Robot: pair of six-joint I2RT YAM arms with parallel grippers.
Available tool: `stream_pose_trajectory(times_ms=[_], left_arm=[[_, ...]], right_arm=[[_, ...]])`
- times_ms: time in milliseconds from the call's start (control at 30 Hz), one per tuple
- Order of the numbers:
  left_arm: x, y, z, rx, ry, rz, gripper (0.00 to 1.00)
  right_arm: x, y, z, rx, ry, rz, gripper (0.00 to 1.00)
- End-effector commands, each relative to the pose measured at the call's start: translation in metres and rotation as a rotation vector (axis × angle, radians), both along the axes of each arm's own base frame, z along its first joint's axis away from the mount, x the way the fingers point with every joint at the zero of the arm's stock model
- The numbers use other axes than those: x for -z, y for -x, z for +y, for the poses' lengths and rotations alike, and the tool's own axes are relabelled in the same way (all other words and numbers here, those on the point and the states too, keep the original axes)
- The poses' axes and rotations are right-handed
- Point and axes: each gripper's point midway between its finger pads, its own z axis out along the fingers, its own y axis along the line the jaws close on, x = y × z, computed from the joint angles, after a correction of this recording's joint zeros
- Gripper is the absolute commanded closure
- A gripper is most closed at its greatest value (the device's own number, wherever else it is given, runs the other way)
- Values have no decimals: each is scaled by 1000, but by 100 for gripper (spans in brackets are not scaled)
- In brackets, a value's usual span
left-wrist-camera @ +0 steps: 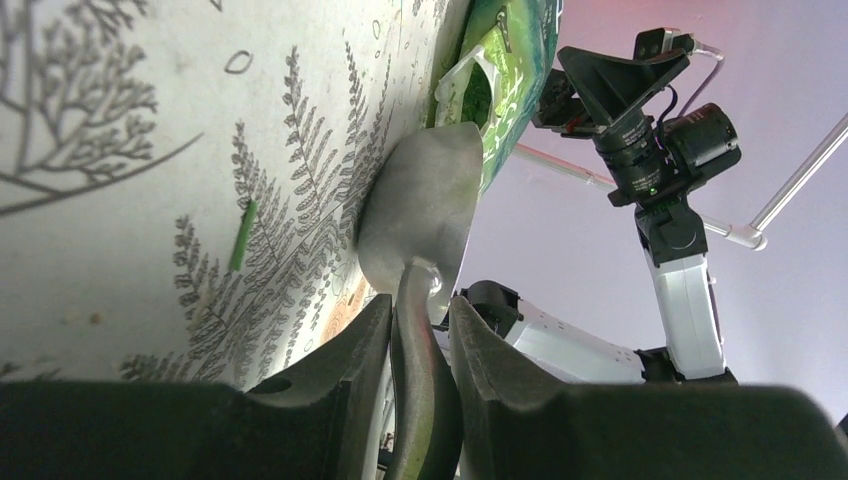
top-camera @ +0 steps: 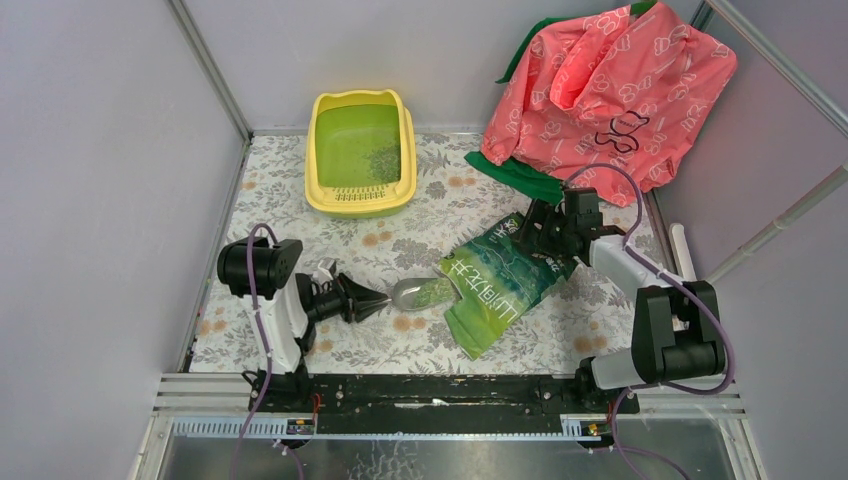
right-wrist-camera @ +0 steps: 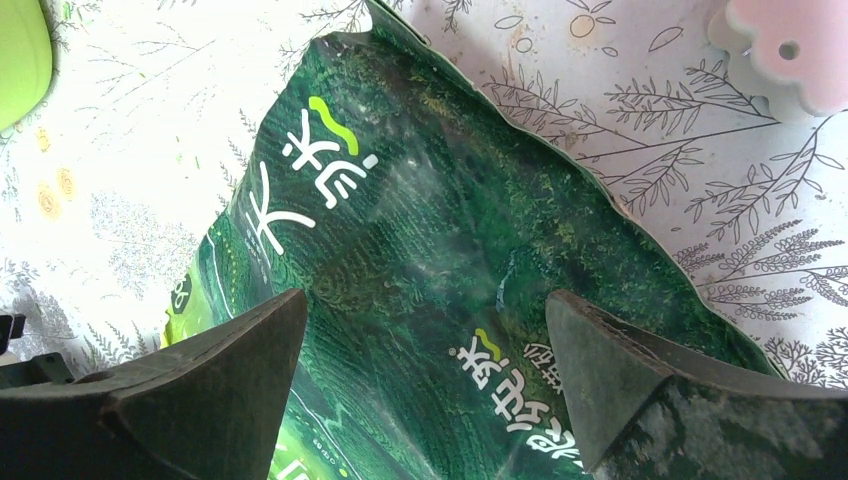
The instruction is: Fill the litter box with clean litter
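First, locate the litter box [top-camera: 312,172] at the far edge of the fern-printed table cover [top-camera: 270,190], upright, slotted lip turned toward the arm bases. Contains only a small dark patch of clean litter [top-camera: 384,160] on the right part of the green floor. Next, look nearer than the litter box and slightly to its right for the metal scoop [top-camera: 415,293]. Lies low over the cover, bowl tip meeting the open mouth of the glossy green bag [top-camera: 500,280]. Is clenched at the handle by the left gripper [top-camera: 372,302], directly in front of the litter box and well apart from it; verify in the left wrist view, both fingers [left-wrist-camera: 345,350] pressed against the handle. Then look further right of the litter box for the right gripper [top-camera: 530,232], poised at the far end of the bag. Shows jaws spread wide and released in the right wrist view, one finger [right-wrist-camera: 200,380] on each side of the white lettering; grasps nothing. Contact with the bag surface not determinable. Finally, check the back corner well to the right of the litter box for crumpled pink printed fabric [top-camera: 610,85], draped over a green cloth [top-camera: 515,175].
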Motion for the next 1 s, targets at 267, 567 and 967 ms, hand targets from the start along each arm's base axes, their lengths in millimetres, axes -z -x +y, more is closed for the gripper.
stream_pose_trajectory(times_ms=[267, 567, 967], left_arm=[[8, 30, 24, -49, -8, 50, 100], [-8, 15, 32, -109, 13, 0, 100], [-67, -22, 38, -165, 132, -118, 100]], right_arm=[[-17, -20, 11, -23, -23, -31, 3], [-12, -25, 14, -24, -21, -21, 3], [-11, -29, 23, -31, -23, -18, 3]])
